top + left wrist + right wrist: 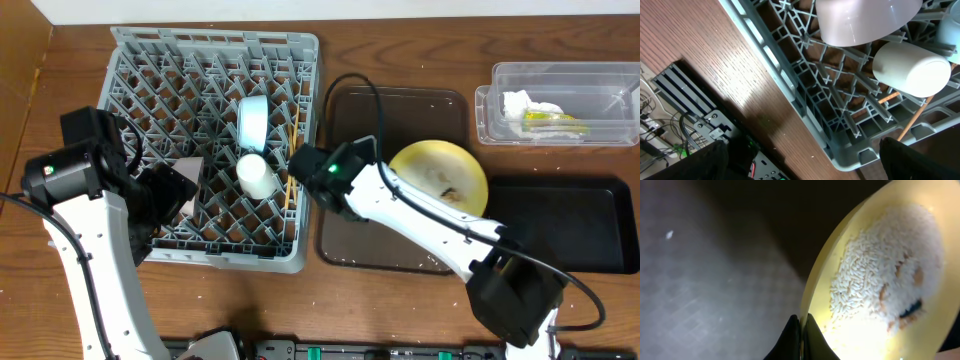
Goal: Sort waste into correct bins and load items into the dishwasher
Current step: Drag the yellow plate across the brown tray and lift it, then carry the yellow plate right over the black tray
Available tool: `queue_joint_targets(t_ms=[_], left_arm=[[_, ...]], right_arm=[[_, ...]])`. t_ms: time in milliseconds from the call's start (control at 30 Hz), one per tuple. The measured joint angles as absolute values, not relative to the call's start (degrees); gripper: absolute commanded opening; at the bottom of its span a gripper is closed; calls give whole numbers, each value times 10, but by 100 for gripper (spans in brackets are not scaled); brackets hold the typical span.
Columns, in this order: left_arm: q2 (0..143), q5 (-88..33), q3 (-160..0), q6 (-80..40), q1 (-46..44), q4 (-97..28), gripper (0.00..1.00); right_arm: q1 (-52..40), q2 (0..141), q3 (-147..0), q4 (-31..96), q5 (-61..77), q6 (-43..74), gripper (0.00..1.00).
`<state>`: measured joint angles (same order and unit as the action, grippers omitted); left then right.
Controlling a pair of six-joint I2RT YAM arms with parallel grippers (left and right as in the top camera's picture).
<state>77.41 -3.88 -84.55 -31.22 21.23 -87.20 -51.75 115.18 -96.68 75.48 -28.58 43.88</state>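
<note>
a dark brown serving tray (415,115) lies on the wooden table (400,50), with cables (660,135) at the table's front edge.

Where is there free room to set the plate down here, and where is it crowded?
The black tray is bare. The dish rack has empty rows along its far edge, beyond the blue bowl. Crowded: the rack's middle, where bowl, cream cup and chopsticks sit, and the serving tray under the yellow plate and right arm.

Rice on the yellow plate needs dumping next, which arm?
Right. The right hand pinches the plate by its rim, near the black tray; the left hand is open at the rack.
</note>
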Motion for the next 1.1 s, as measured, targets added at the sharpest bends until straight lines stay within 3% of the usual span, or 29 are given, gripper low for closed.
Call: queue_joint_targets(t_ms=[600, 1100], left_arm=[[774, -39, -846, -312, 212, -872, 98], [774, -39, -846, -312, 212, -872, 98]], right_arm=[[-317, 1133, -1049, 789, -290, 529, 1], [-145, 1095, -1052, 814, -191, 618, 1]])
